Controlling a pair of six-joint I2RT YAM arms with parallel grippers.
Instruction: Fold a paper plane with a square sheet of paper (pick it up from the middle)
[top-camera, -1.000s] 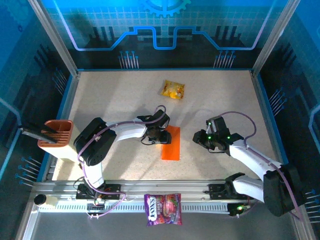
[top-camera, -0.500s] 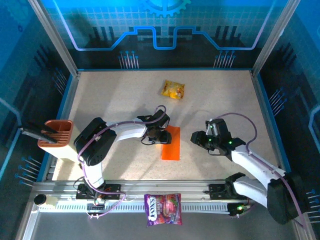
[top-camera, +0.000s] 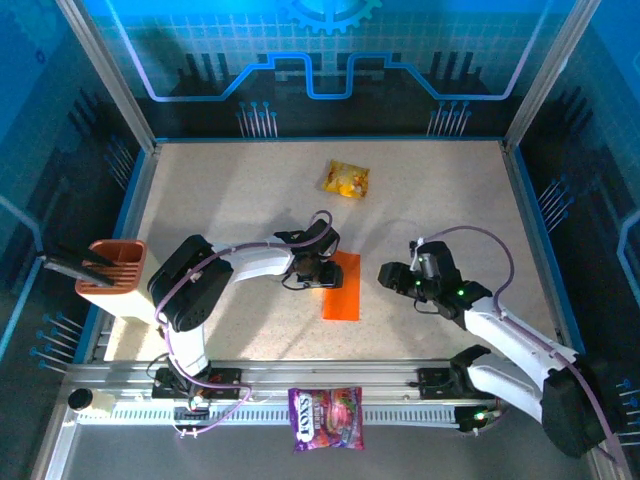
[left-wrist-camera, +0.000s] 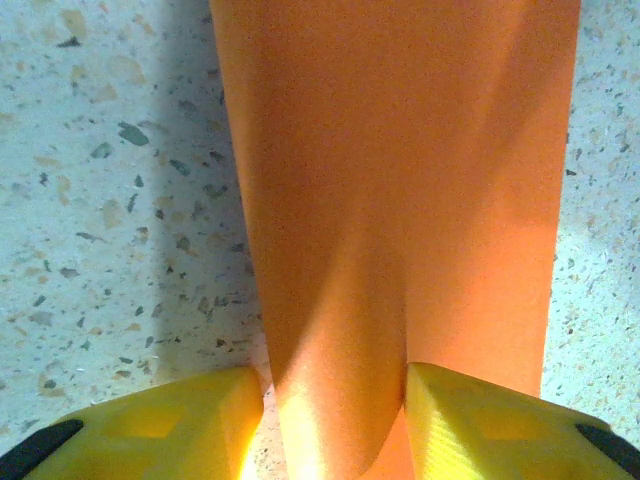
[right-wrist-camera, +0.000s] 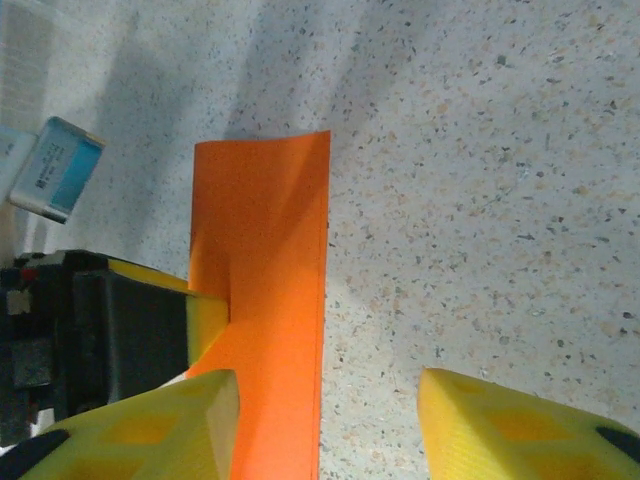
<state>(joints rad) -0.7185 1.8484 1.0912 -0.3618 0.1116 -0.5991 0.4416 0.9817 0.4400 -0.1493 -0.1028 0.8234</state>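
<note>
The square sheet of paper (top-camera: 343, 288) lies on the speckled table as a narrow bright-orange strip, folded lengthwise. My left gripper (top-camera: 322, 278) sits at its left long edge. In the left wrist view a raised hump of the paper (left-wrist-camera: 400, 180) stands pinched between the two yellow fingers of the left gripper (left-wrist-camera: 335, 400). My right gripper (top-camera: 388, 277) hovers just right of the strip, open. In the right wrist view the right gripper (right-wrist-camera: 328, 420) has one finger over the paper (right-wrist-camera: 265, 230) and the other over bare table, with the left gripper's yellow finger (right-wrist-camera: 205, 315) beyond the strip.
A glossy yellow snack packet (top-camera: 346, 180) lies at the back centre. A purple printed bag (top-camera: 326, 418) rests on the front rail. A brown holder (top-camera: 110, 268) stands at the left edge. Bare table spreads to the right and back of the strip.
My right gripper has moved left toward the strip and its jaws have spread wider. The left gripper and the paper have stayed still.
</note>
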